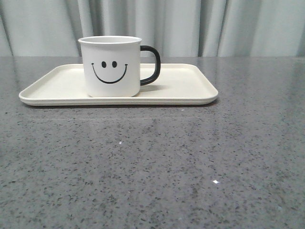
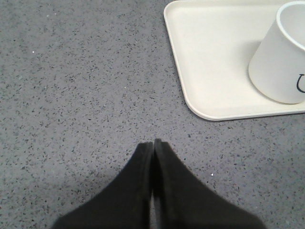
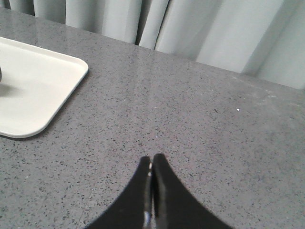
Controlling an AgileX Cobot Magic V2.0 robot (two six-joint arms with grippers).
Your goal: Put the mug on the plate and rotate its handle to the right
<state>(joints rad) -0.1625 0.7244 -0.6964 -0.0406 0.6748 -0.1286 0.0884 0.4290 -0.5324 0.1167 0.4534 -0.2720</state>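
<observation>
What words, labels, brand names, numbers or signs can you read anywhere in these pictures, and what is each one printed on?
There is no readable text, brand or number in any view.
The only printed mark is a black smiley face, two eyes and a curved mouth, on the side of the white mug; a sliver of it shows in the left wrist view.
The plate, the grey table and the curtain carry no markings.

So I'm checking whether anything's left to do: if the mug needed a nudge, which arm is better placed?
Left, probably: its shut gripper sees the mug close by. The right gripper sees only the plate corner. The handle already points right.
</observation>
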